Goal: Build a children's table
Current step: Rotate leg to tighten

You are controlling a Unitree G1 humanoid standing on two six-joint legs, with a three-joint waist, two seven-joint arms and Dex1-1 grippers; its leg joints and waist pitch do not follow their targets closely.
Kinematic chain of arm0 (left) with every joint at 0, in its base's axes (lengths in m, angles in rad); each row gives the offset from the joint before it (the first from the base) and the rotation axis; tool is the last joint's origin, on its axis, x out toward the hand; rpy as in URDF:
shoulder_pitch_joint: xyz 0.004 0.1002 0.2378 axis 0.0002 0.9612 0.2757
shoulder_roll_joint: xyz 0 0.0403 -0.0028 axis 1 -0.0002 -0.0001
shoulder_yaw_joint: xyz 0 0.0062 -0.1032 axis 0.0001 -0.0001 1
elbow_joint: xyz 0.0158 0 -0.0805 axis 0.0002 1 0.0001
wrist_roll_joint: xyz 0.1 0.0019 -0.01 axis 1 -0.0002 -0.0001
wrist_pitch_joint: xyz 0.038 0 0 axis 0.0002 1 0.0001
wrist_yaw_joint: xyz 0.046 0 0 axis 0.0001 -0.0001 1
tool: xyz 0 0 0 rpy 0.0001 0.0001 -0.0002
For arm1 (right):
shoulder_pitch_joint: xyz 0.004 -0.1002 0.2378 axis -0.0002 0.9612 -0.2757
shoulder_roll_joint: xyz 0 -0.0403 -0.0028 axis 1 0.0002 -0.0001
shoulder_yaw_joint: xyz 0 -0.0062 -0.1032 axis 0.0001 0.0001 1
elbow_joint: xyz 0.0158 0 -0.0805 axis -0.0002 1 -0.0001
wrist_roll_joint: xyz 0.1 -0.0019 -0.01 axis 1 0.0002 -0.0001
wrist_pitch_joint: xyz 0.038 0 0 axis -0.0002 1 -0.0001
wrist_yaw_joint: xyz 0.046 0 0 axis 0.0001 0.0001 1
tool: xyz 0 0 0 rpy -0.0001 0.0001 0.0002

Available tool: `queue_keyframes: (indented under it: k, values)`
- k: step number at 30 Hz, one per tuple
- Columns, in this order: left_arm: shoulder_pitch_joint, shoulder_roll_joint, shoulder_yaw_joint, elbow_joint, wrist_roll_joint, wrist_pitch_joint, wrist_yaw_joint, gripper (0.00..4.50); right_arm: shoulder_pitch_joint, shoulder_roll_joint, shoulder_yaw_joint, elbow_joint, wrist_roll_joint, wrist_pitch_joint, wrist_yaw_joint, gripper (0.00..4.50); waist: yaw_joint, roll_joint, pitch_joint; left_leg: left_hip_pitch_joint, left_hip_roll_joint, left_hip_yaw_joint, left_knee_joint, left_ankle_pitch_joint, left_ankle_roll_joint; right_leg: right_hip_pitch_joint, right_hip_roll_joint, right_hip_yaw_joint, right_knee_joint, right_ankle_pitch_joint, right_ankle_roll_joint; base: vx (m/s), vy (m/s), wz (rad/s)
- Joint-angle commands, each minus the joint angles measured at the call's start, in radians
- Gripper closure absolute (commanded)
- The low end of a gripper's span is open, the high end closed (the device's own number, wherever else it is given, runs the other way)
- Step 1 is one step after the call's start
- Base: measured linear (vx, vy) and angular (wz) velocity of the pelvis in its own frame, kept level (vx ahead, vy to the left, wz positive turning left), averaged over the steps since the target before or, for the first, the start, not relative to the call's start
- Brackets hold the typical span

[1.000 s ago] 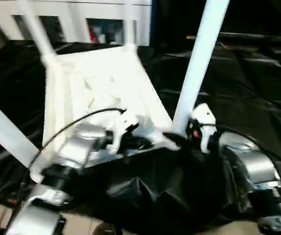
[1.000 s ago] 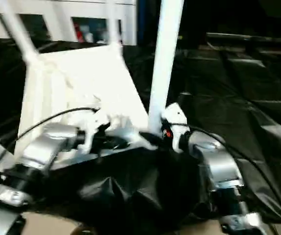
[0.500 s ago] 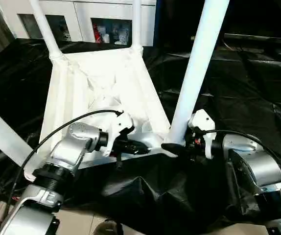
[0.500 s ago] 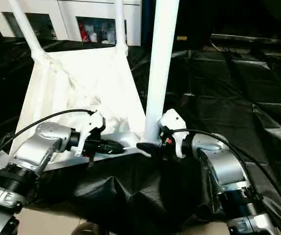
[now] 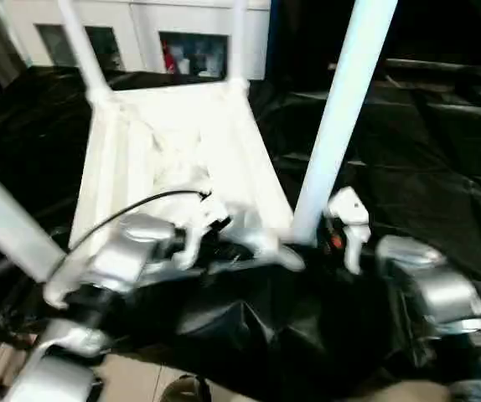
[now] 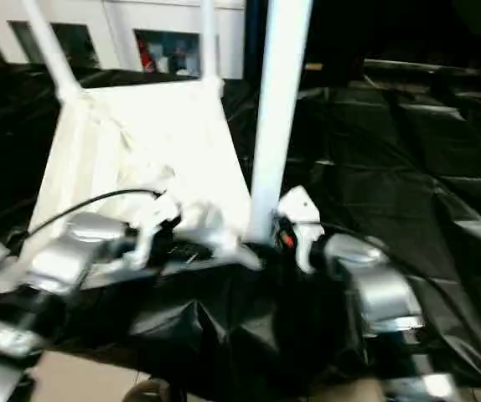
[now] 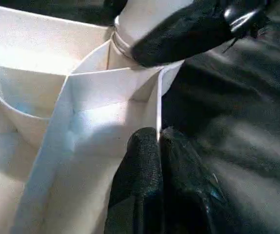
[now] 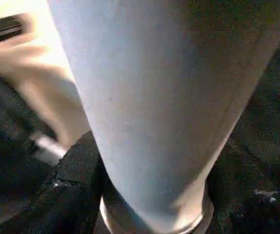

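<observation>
Tabletop (image 5: 173,142): white plastic, upside down with its ribbed underside up, centre-left of the head view, resting on the black-draped work table (image 5: 442,159). Four white tube legs stand in its corner sockets: far-left leg (image 5: 80,46) at the upper left, far-right leg (image 5: 238,38) at top centre, near-left leg (image 5: 6,222) cutting across the left edge, near-right leg (image 5: 338,117) rising just right of centre. Left gripper (image 7: 158,141): fingers pressed together on the thin near wall of the tabletop, close to the near-right corner socket, as seen from the left wrist. Right gripper (image 5: 312,243): at the foot of the near-right leg, lower centre-right of the head view; its black fingers (image 8: 79,165) sit on either side of the leg just above the socket collar, clasping it. White cabinets (image 5: 140,38): background, top left, beyond the work table.
</observation>
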Motion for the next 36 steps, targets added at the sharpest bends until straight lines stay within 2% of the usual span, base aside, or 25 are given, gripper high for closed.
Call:
queue_keyframes:
  k: [1,4,6,7,8,9,11,13,15,16,18,20,21,22,23,24,26,27,28,29,30,32,33,36]
  values:
    - [-0.081,-0.09,0.015,-0.022,-0.025,-0.005,0.091,4.5,0.007,0.081,0.066,0.09,-0.026,0.062,-0.095,1.94,-0.005,-0.008,-0.067,0.031,0.064,-0.039,-0.073,-0.303,-0.009,0.03,-0.08,0.044,-0.082,-0.342,-0.194,0.0,0.0,0.0]
    - [-0.111,-0.159,0.028,0.003,-0.001,0.003,0.229,4.5,-0.049,0.19,0.004,0.195,-0.039,0.053,-0.293,1.94,-0.013,-0.006,-0.066,0.031,0.062,-0.039,-0.075,-0.31,-0.017,0.026,-0.079,0.046,-0.086,-0.353,-0.181,0.0,0.0,0.0]
    - [-0.113,-0.169,0.021,0.003,0.01,-0.003,0.244,4.5,-0.061,0.209,-0.005,0.215,-0.044,0.042,-0.325,1.94,-0.013,-0.01,-0.068,0.033,0.061,-0.039,-0.073,-0.309,-0.016,0.028,-0.079,0.045,-0.088,-0.346,-0.176,0.0,0.0,0.0]
    - [-0.107,-0.189,0.014,-0.01,0.01,-0.009,0.247,4.5,-0.075,0.23,-0.005,0.238,-0.045,0.018,-0.333,1.59,-0.013,-0.008,-0.069,0.03,0.061,-0.039,-0.073,-0.296,-0.01,0.029,-0.079,0.046,-0.086,-0.323,-0.174,0.0,0.0,0.0]
    - [-0.096,-0.202,0.003,-0.028,0.004,-0.013,0.236,4.5,-0.083,0.248,-0.004,0.244,-0.029,0.012,-0.306,1.59,-0.014,-0.009,-0.072,0.028,0.061,-0.037,-0.072,-0.276,-0.002,0.031,-0.078,0.046,-0.082,-0.284,-0.175,0.0,0.0,0.0]
    - [-0.094,-0.204,0.001,-0.031,0.003,-0.014,0.234,4.5,-0.084,0.25,-0.004,0.243,-0.024,0.013,-0.3,1.24,-0.015,-0.009,-0.072,0.026,0.059,-0.036,-0.071,-0.257,0.01,0.035,-0.076,0.046,-0.08,-0.249,-0.182,0.0,0.0,0.0]
    - [-0.081,-0.193,-0.022,-0.039,0.009,-0.042,0.204,4.5,-0.089,0.254,-0.004,0.241,-0.032,0.004,-0.304,1.19,-0.016,-0.01,-0.074,0.024,0.06,-0.035,-0.069,-0.227,0.03,0.037,-0.076,0.045,-0.075,-0.205,-0.193,0.0,0.0,0.0]
    - [-0.069,-0.181,-0.033,-0.049,0.006,-0.06,0.173,4.5,-0.09,0.247,0.001,0.236,-0.042,-0.007,-0.297,1.12,-0.016,-0.011,-0.073,0.023,0.06,-0.034,-0.069,-0.221,0.037,0.038,-0.076,0.044,-0.076,-0.203,-0.195,0.0,0.0,0.0]
    - [-0.056,-0.166,-0.044,-0.062,-0.002,-0.072,0.139,4.5,-0.088,0.233,0.009,0.232,-0.05,-0.022,-0.287,0.75,-0.016,-0.009,-0.073,0.025,0.061,-0.035,-0.07,-0.233,0.033,0.037,-0.078,0.044,-0.077,-0.226,-0.195,0.0,0.0,0.0]
    - [-0.052,-0.16,-0.048,-0.065,-0.003,-0.077,0.128,4.5,-0.086,0.224,0.016,0.226,-0.051,-0.025,-0.275,0.72,-0.017,-0.009,-0.073,0.026,0.062,-0.035,-0.07,-0.234,0.032,0.037,-0.078,0.044,-0.077,-0.227,-0.197,0.0,0.0,0.0]
    - [-0.039,-0.132,-0.066,-0.073,-0.001,-0.095,0.088,4.5,-0.071,0.187,0.038,0.194,-0.056,-0.035,-0.22,0.72,-0.018,-0.008,-0.072,0.026,0.064,-0.037,-0.072,-0.246,0.029,0.038,-0.076,0.044,-0.076,-0.222,-0.192,0.0,0.0,0.0]
    - [-0.025,-0.088,-0.083,-0.068,0.008,-0.122,0.033,4.5,-0.022,0.096,0.064,0.095,-0.034,-0.019,-0.093,0.72,-0.018,-0.009,-0.072,0.025,0.063,-0.036,-0.072,-0.24,0.035,0.04,-0.074,0.044,-0.075,-0.203,-0.192,0.0,0.0,0.0]
    - [-0.023,-0.081,-0.085,-0.067,0.01,-0.123,0.025,4.5,-0.013,0.079,0.068,0.077,-0.028,-0.015,-0.071,0.72,-0.01,-0.008,-0.075,0.028,0.065,-0.035,-0.069,-0.229,0.047,0.043,-0.074,0.045,-0.074,-0.177,-0.186,0.0,0.0,0.0]
    - [-0.018,-0.053,-0.091,-0.061,0.011,-0.148,-0.016,4.5,0.034,0.002,0.072,-0.008,0.009,-0.01,0.035,0.72,-0.006,-0.009,-0.074,0.025,0.065,-0.034,-0.067,-0.212,0.062,0.043,-0.074,0.047,-0.071,-0.147,-0.194,0.0,0.0,0.0]
    - [-0.017,-0.047,-0.091,-0.061,0.009,-0.149,-0.027,4.5,0.047,-0.019,0.069,-0.029,0.019,-0.007,0.06,0.72,0.002,-0.008,-0.077,0.028,0.066,-0.032,-0.065,-0.21,0.068,0.043,-0.076,0.047,-0.07,-0.142,-0.195,0.0,0.0,0.0]
    - [-0.014,-0.027,-0.091,-0.063,0.002,-0.154,-0.062,4.5,0.087,-0.088,0.058,-0.096,0.055,0.005,0.14,0.72,0.006,-0.005,-0.075,0.028,0.068,-0.032,-0.066,-0.213,0.07,0.042,-0.075,0.047,-0.069,-0.142,-0.203,0.0,0.0,0.0]
    - [-0.007,0.001,-0.094,-0.075,-0.012,-0.152,-0.121,4.5,0.138,-0.184,0.034,-0.159,0.089,-0.006,0.238,0.72,0.027,-0.007,-0.076,0.031,0.073,-0.03,-0.063,-0.219,0.074,0.044,-0.079,0.047,-0.07,-0.153,-0.207,0.0,0.0,0.0]
    - [-0.007,0.001,-0.094,-0.075,-0.012,-0.152,-0.121,4.5,0.138,-0.184,0.034,-0.159,0.089,-0.006,0.238,0.72,0.027,-0.007,-0.076,0.031,0.073,-0.03,-0.063,-0.219,0.074,0.044,-0.079,0.047,-0.07,-0.153,-0.207,0.0,0.0,0.0]
    - [-0.006,0.024,-0.104,-0.073,-0.009,-0.174,-0.157,4.5,0.169,-0.251,0.014,-0.185,0.106,-0.014,0.305,0.72,0.028,0.0,-0.076,0.028,0.072,-0.032,-0.064,-0.228,0.071,0.04,-0.079,0.045,-0.068,-0.171,-0.217,0.0,0.0,0.0]
    - [-0.005,0.041,-0.109,-0.07,-0.011,-0.176,-0.184,4.5,0.188,-0.305,-0.009,-0.197,0.119,-0.014,0.353,0.72,0.035,-0.006,-0.073,0.032,0.075,-0.033,-0.066,-0.266,0.06,0.04,-0.081,0.045,-0.077,-0.228,-0.207,0.0,0.0,0.0]
    - [-0.005,0.042,-0.109,-0.07,-0.011,-0.176,-0.185,4.5,0.189,-0.308,-0.01,-0.198,0.12,-0.014,0.356,0.72,0.036,-0.006,-0.073,0.033,0.075,-0.032,-0.066,-0.271,0.057,0.039,-0.081,0.046,-0.077,-0.238,-0.207,0.0,0.0,0.0]
    - [-0.006,0.065,-0.119,-0.066,-0.011,-0.195,-0.221,4.5,0.201,-0.365,-0.054,-0.192,0.134,-0.014,0.391,0.72,0.035,-0.002,-0.075,0.029,0.074,-0.035,-0.066,-0.282,0.048,0.041,-0.083,0.044,-0.078,-0.265,-0.209,0.0,0.0,0.0]
    - [-0.005,0.072,-0.123,-0.067,-0.009,-0.199,-0.231,4.5,0.203,-0.382,-0.069,-0.184,0.137,-0.014,0.399,0.72,0.035,-0.008,-0.075,0.029,0.073,-0.036,-0.066,-0.282,0.047,0.043,-0.084,0.044,-0.08,-0.275,-0.205,0.0,0.0,0.0]
    - [-0.003,0.091,-0.13,-0.071,-0.012,-0.204,-0.266,4.5,0.207,-0.435,-0.121,-0.17,0.157,-0.007,0.41,0.72,0.033,-0.01,-0.077,0.027,0.07,-0.034,-0.062,-0.261,0.053,0.042,-0.085,0.043,-0.079,-0.273,-0.208,0.0,0.0,0.0]
